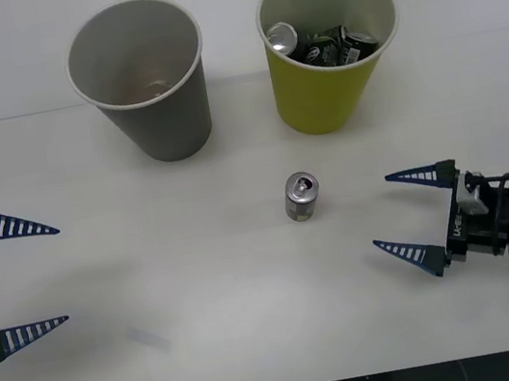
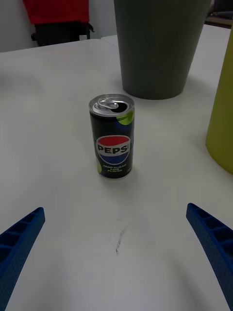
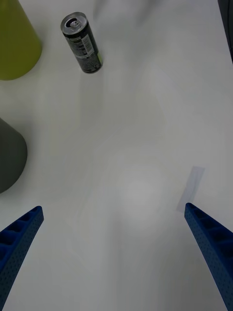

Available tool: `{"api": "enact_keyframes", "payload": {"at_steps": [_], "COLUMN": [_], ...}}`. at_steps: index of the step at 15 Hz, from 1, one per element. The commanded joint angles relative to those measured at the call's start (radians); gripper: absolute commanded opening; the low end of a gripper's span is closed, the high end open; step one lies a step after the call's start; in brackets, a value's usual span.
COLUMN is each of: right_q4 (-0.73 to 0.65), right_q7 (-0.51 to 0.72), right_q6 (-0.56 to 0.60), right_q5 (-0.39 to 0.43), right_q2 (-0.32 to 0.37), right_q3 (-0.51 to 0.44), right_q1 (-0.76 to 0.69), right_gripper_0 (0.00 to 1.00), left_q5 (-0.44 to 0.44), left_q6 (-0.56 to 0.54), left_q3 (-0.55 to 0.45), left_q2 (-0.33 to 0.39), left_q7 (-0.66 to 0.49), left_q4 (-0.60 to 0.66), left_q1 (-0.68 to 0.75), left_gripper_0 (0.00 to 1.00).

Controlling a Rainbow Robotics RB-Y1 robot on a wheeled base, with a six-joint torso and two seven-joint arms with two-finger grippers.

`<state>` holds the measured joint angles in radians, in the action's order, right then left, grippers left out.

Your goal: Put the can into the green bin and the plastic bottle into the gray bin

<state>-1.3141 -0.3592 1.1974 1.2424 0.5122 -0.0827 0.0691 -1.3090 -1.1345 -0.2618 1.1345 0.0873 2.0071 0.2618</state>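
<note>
The can (image 1: 301,195) stands upright on the white table, dark with a Pepsi logo (image 2: 112,143) and an opened silver top; the left wrist view shows the can (image 3: 81,43) too. Behind it stand the gray bin (image 1: 143,77) on the left and the green bin (image 1: 327,41) on the right, the latter holding several crushed cans. My right gripper (image 1: 418,222) is open, a short way to the can's right and pointing at it. At the table's left edge, my left gripper (image 1: 27,279) is open and far from the can. The plastic bottle is out of view.
A small strip of clear tape (image 1: 149,337) lies on the table (image 1: 258,327) near the front left. The gray bin (image 2: 160,46) and green bin (image 2: 223,121) rise just beyond the can in the right wrist view.
</note>
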Motion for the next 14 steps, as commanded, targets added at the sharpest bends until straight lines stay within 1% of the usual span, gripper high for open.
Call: {"api": "enact_keyframes", "payload": {"at_steps": [1, 3, 7, 12, 14], "right_q4": [0.102, 0.158, 0.21, 0.306, 0.312], "right_q7": [-0.061, -0.073, -0.101, -0.149, -0.162], "right_q6": [0.024, 0.036, 0.031, 0.022, 0.005], "right_q5": [-0.009, -0.012, -0.011, -0.011, -0.009], "right_q2": [-0.058, -0.087, -0.12, -0.176, -0.198], "right_q3": [0.0, 0.0, 0.0, 0.0, 0.001], "right_q1": [0.058, 0.092, 0.132, 0.19, 0.201], "right_gripper_0": [1.0, 1.0, 1.0, 1.0, 1.0], "left_q5": [0.0, 0.0, 0.0, 0.0, 0.0], "left_q6": [0.0, 0.0, 0.0, 0.0, 0.0], "left_q3": [0.0, 0.0, 0.0, 0.0, 0.0], "left_q2": [0.0, 0.0, 0.0, 0.0, 0.0], "left_q7": [0.0, 0.0, 0.0, 0.0, 0.0], "left_q4": [0.0, 0.0, 0.0, 0.0, 0.0], "left_q1": [0.0, 0.0, 0.0, 0.0, 0.0], "left_gripper_0": [1.0, 1.0, 1.0, 1.0, 1.0]}}
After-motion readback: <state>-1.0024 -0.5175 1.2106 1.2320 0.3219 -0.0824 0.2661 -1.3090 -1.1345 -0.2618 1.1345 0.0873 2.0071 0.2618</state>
